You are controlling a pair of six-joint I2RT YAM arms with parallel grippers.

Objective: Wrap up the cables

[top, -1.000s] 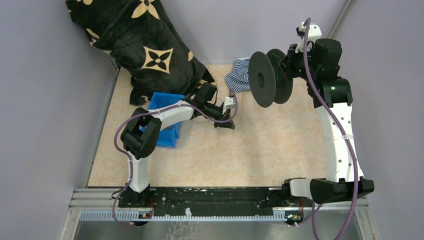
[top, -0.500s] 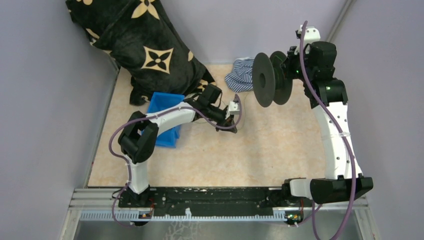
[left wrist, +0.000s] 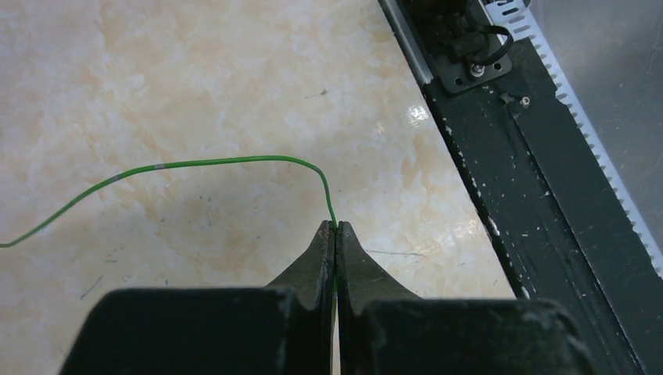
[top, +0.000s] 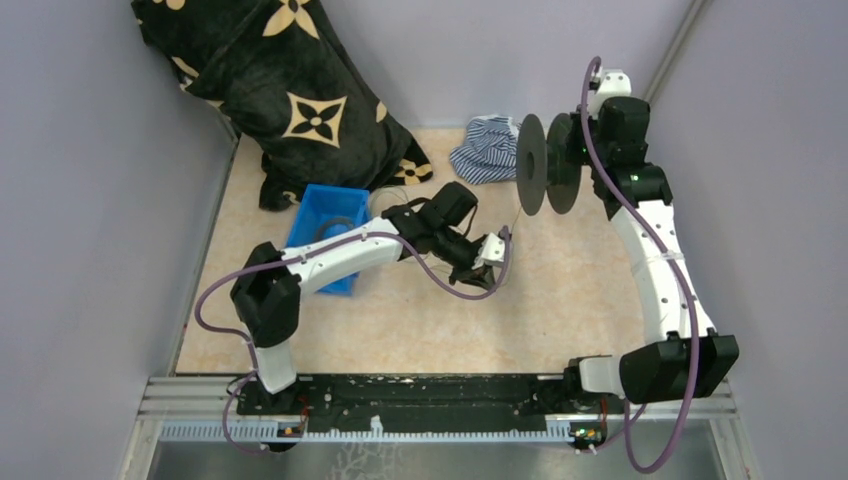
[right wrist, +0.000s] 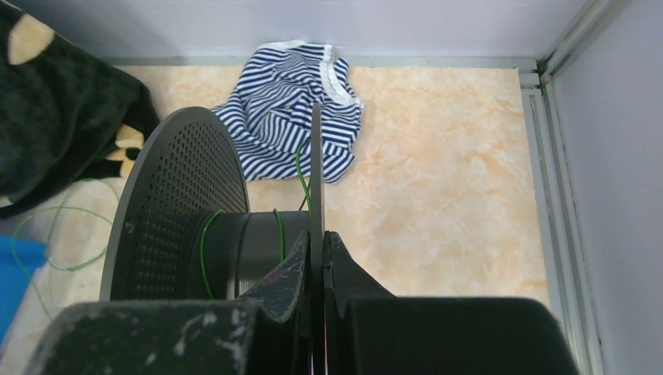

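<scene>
The cable [left wrist: 203, 162] is a thin green wire that curves over the marble floor. My left gripper [left wrist: 336, 228] is shut on it partway along, and in the top view this gripper [top: 493, 262] hangs mid-table. The black spool [top: 545, 178] is held up edge-on at the back right. My right gripper [right wrist: 317, 238] is shut on its thin near flange [right wrist: 316, 156]. A couple of turns of cable [right wrist: 279, 233] lie round the hub, and a loose loop of cable [right wrist: 55, 234] rests on the floor at the left.
A blue bin [top: 325, 225] stands under the left forearm. A black flower-patterned blanket [top: 290, 90] fills the back left corner. A striped cloth [top: 485, 150] lies at the back wall. A black rail [top: 420, 390] runs along the near edge, and walls close in on both sides.
The left gripper has swung right and nearer with the cable pinched in it. The right arm has turned the spool slightly more edge-on.
</scene>
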